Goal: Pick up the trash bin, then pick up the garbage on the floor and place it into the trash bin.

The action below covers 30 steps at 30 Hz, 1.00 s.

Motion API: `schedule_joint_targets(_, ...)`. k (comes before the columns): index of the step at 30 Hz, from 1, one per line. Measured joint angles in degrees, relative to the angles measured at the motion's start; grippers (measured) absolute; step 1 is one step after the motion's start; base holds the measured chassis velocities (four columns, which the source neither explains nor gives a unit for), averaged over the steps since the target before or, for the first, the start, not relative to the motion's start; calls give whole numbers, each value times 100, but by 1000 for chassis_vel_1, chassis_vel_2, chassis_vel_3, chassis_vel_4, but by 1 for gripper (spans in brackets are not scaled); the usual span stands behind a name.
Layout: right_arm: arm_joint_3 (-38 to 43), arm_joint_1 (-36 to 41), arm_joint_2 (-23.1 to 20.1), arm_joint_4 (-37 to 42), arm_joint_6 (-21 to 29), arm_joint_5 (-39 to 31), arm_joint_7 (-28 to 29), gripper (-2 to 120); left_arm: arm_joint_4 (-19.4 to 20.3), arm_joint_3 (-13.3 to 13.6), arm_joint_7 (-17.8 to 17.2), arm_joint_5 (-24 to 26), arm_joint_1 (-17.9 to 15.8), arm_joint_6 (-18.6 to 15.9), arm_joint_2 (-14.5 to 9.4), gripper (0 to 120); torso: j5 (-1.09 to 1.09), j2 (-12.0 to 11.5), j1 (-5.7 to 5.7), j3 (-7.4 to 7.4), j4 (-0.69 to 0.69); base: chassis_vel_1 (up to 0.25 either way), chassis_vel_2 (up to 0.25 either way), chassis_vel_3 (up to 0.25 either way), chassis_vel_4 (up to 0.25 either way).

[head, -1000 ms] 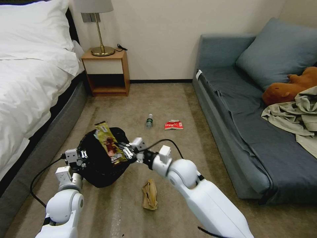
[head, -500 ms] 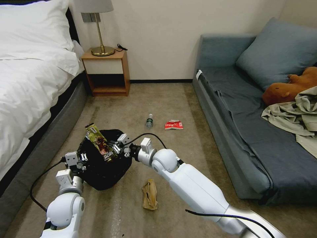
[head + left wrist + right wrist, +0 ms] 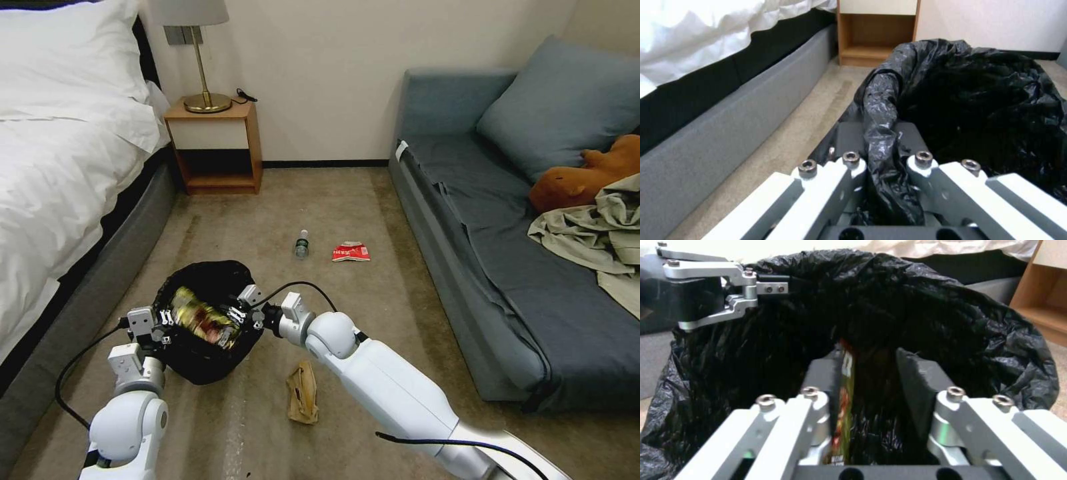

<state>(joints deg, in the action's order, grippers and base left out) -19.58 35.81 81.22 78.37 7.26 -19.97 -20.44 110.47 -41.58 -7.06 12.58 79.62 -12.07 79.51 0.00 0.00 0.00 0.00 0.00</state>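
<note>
The trash bin [image 3: 200,353], lined with a black bag, stands on the carpet. My left gripper [image 3: 162,323] [image 3: 880,133] is shut on its rim [image 3: 882,100]. At the opposite side of the bin's mouth, my right gripper [image 3: 235,313] [image 3: 869,353] is open. The gold-brown snack wrapper [image 3: 197,320] [image 3: 843,400] lies inside the bag, leaning on one finger [image 3: 824,376]. Other garbage lies on the floor: a tan paper bag [image 3: 302,393] near me, and a clear bottle [image 3: 302,244] and a red-and-white packet [image 3: 351,252] farther off.
A bed [image 3: 60,173] runs along the left, with a wooden nightstand [image 3: 213,143] and a lamp at the back. A grey-blue sofa [image 3: 493,267] on the right bears a brown plush toy [image 3: 580,177] and a beige cloth heap [image 3: 600,233]. Carpet lies open between them.
My right gripper carried the upright wrapper leftward over the bin and lowered it. The wrapper now lies tipped inside the bag, and the fingers have opened. The left gripper keeps its hold.
</note>
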Motion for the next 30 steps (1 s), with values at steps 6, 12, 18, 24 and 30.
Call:
schedule_joint_targets(6,91,3,-19,204,9,-7,63,58,3,-20,-2,7,19,0,-4,5,0,0,0,0,1,0,0,0,0)
schedule_joint_targets(12,347,-162,-184,806,121,-155,155,78,12,-38,-2,21,31,0,-11,5,0,0,0,0,1,0,0,0,0)
schedule_joint_targets(18,1108,-112,-489,1681,324,-357,355,95,21,-78,-2,72,38,13,-28,5,1,1,0,-1,1,0,0,0,0)
schedule_joint_targets(24,2617,1498,-1464,1578,428,552,158,100,31,-51,0,117,12,25,-118,5,2,1,0,-1,-3,0,0,0,0)
schedule_joint_targets(30,2631,2283,-1572,1235,-76,1443,-582,100,16,18,1,111,-11,25,-146,5,1,1,0,-1,-1,0,0,0,0)
